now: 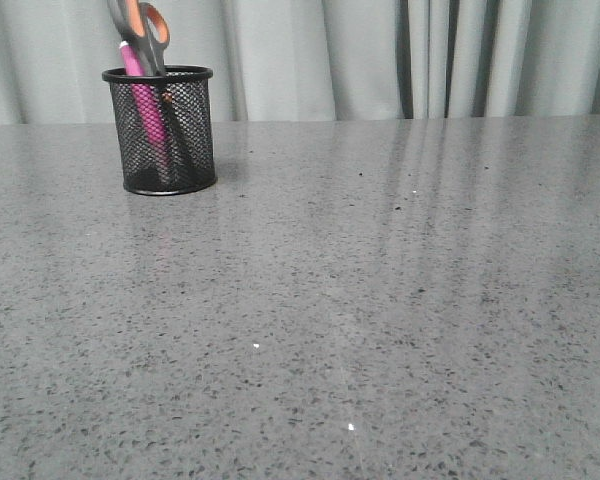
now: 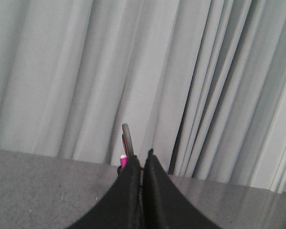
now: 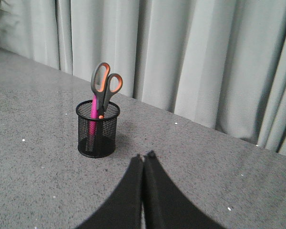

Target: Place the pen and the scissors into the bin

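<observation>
Bin point(image 3: 98, 130), on the table's point(image 1: 380, 300) far left: holds pen point(image 3: 93, 114) and scissors point(image 3: 104, 86) upright, handles up, task apparently complete. Left gripper point(image 2: 143, 164) and right gripper point(image 3: 144, 156): fingers pressed together, empty, clear of the bin.

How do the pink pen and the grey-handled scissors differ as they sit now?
The slim bright pink pen barely clears the black wire-mesh cup's rim; the dark grey, orange-lined scissors stand far higher, loops up. The pen is one thin stick; the scissors are broader. Both stand inside the cup, side by side.
</observation>
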`<state>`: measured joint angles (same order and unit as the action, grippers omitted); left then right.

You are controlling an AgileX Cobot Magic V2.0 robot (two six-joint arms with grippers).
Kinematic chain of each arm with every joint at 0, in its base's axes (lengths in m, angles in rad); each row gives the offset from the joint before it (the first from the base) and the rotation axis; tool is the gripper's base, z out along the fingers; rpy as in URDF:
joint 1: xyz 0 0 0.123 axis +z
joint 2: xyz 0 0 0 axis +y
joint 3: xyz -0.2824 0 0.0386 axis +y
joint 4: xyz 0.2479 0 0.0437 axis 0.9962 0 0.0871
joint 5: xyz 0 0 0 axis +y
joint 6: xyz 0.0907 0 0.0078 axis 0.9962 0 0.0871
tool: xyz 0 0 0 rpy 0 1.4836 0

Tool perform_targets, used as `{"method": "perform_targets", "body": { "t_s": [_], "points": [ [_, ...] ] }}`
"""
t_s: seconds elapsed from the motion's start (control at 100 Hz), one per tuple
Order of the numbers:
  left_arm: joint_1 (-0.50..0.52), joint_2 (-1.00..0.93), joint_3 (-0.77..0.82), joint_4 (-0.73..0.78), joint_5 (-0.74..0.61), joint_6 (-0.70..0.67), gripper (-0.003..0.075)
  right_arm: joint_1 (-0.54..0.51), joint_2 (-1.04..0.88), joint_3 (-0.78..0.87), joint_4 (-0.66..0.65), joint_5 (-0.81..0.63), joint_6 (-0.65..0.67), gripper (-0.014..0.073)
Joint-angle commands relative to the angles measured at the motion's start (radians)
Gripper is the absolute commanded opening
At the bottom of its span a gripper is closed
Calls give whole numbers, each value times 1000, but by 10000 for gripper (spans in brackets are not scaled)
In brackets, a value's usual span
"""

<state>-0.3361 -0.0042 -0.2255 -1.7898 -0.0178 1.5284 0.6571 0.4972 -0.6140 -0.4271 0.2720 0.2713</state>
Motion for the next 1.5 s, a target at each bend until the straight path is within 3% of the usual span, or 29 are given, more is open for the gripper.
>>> {"method": "perform_targets", "body": {
  "t_s": [0.0, 0.11, 0.32, 0.93, 1.11, 1.16, 1.22, 1.28, 1.38, 1.44, 1.49],
  "points": [
    [-8, 6, -3, -39, 27, -10, -19, -7, -164, 55, -23, 19, -11, -61],
    [-8, 6, 3, -39, 27, -10, -19, -7, -341, 100, -23, 127, -11, -61],
    [-8, 6, 3, -39, 27, -10, -19, -7, -533, 126, -23, 166, -11, -61],
    [-8, 6, 31, -58, 30, -7, -19, -7, -510, 129, -28, 171, -11, -61],
    [-4, 6, 38, -38, -31, 40, -19, -7, -510, 129, -28, 171, -11, -61],
    [0, 6, 44, 59, -10, 15, -19, -7, -510, 129, -28, 171, -11, -61],
    [15, 6, 55, 381, 65, -118, -19, -7, -510, 129, -28, 171, -11, -61],
    [41, 6, 61, 814, 135, -414, -19, -7, -510, 129, -28, 171, -11, -61],
    [111, 6, 79, 1354, 238, -978, -19, -7, -510, 129, -28, 171, -11, -61],
    [163, 4, 100, 1502, 270, -1189, -19, -7, -510, 129, -28, 171, -11, -61],
    [207, -2, 119, 1539, 279, -1241, -19, -7, -510, 129, -28, 171, -11, -61]
  ]
}}
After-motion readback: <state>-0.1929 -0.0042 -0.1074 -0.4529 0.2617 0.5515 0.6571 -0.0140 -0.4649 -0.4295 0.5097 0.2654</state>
